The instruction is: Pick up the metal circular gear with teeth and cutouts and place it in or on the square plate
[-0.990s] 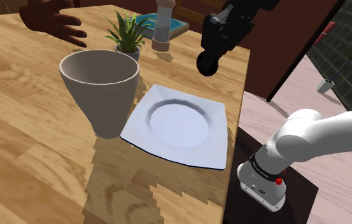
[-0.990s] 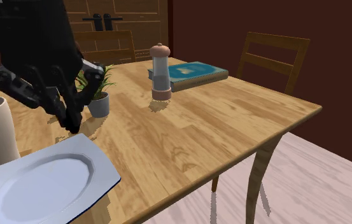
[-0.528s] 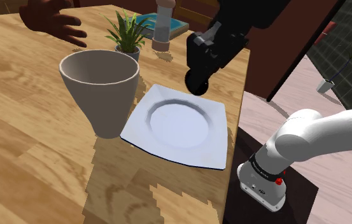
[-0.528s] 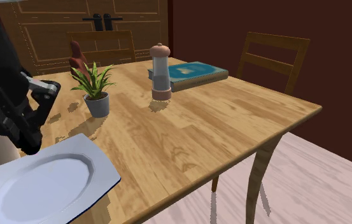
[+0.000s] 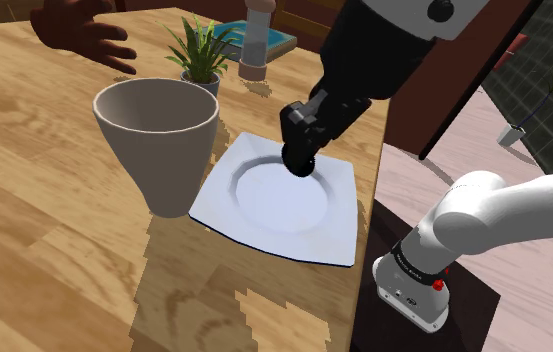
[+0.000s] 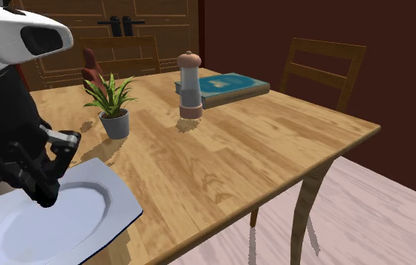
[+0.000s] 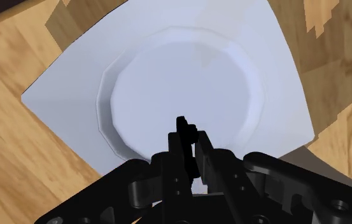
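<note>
My black gripper point(image 5: 300, 152) hangs low over the far side of the white square plate point(image 5: 264, 225), shut on a small dark toothed gear point(image 5: 302, 163) that points down at the plate's round well. In the wrist view the fingers point(image 7: 201, 159) clasp the gear point(image 7: 181, 130) edge-on, and the plate point(image 7: 168, 70) lies right beneath it. In the second exterior view the gripper point(image 6: 42, 190) stands just above the plate point(image 6: 86, 218) at the lower left. I cannot tell whether the gear touches the plate.
A large white cup point(image 5: 159, 130) stands close on the shoulder view's left of the plate. Behind are a potted plant point(image 5: 199, 55), a grinder point(image 5: 256, 40), a teal book point(image 5: 286, 40) and a brown hand-shaped thing point(image 5: 79, 25). The table's edge point(image 5: 379, 160) runs beside the plate.
The gripper has carried the gear down and to the shoulder view's left, from above the bare table behind the plate to low over the plate's far part. It stays shut on the gear.
</note>
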Action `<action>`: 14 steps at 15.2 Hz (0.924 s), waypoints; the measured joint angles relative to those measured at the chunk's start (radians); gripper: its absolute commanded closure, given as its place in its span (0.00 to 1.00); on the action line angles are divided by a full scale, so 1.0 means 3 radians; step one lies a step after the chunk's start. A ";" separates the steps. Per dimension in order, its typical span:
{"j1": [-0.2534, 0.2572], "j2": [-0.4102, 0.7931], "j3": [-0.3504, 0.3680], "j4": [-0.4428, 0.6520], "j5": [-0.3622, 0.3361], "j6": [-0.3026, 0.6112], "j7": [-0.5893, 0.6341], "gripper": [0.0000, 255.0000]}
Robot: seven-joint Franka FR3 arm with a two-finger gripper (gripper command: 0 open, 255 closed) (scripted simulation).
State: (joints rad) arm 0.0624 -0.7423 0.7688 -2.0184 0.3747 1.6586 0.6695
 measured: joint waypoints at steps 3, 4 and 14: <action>0.0036 -0.0057 0.0024 -0.0169 0.0043 0.0116 -0.0008 1.00; 0.0041 -0.0064 0.0027 -0.0193 0.0049 0.0133 -0.0010 1.00; 0.0042 -0.0066 0.0031 -0.0209 0.0052 0.0149 -0.0012 0.00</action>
State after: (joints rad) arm 0.0749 -0.7620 0.7781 -2.0811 0.3904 1.7032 0.6658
